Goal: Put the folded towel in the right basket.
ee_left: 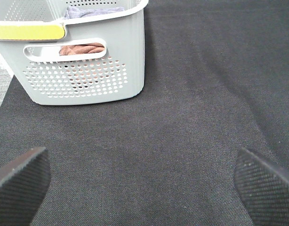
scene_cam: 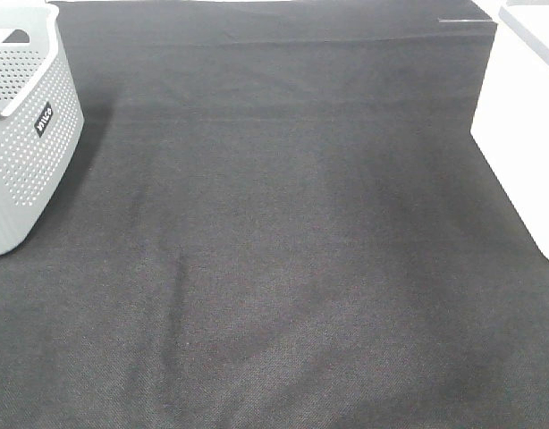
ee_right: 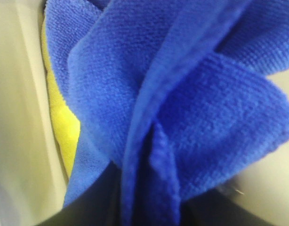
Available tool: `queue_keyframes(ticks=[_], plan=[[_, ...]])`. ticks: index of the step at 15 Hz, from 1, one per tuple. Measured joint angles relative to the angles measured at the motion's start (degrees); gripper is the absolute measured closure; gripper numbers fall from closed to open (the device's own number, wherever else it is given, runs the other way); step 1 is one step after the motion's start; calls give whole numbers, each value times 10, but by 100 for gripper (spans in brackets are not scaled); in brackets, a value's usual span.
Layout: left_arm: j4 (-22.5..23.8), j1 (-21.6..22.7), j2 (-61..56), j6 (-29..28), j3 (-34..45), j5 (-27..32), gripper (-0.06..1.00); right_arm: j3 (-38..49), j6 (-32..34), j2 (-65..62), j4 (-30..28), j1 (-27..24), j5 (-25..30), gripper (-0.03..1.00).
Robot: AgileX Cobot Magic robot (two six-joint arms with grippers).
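The folded blue towel [ee_right: 182, 94] fills the right wrist view, bunched and hanging from my right gripper [ee_right: 151, 207], whose dark fingers are shut on its lower fold. It hangs inside the white right basket [ee_right: 17, 117], over a yellow towel [ee_right: 62, 122]. In the exterior high view the right basket [scene_cam: 525, 134] stands at the right edge; the towel and both grippers are out of that view. My left gripper [ee_left: 144, 188] is open and empty, well above the black cloth, its fingertips [ee_left: 22, 174] wide apart.
A grey perforated basket [scene_cam: 29, 134] stands at the left; in the left wrist view this grey basket [ee_left: 88, 80] holds a brown towel [ee_left: 81, 48] and a purple one [ee_left: 95, 12]. Black cloth [scene_cam: 283, 250] covers the table.
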Motion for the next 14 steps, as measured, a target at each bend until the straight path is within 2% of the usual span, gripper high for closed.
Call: queue_keyframes(ticks=[4,5,6,7,8,10,14], plan=[[0,0,0,0,0,0,-4,0,19,39,6,0,-2,68],[0,0,0,0,0,0,-4,0,33,45,10,0,-5,54],[0,0,0,0,0,0,-4,0,41,46,13,0,-8,23],[0,0,0,0,0,0,-4,0,41,46,16,0,-10,11],[0,0,0,0,0,0,-4,0,41,46,17,0,-10,6],[0,0,0,0,0,0,-4,0,41,45,20,0,-10,2],[0,0,0,0,0,0,-4,0,40,23,19,0,-10,2]])
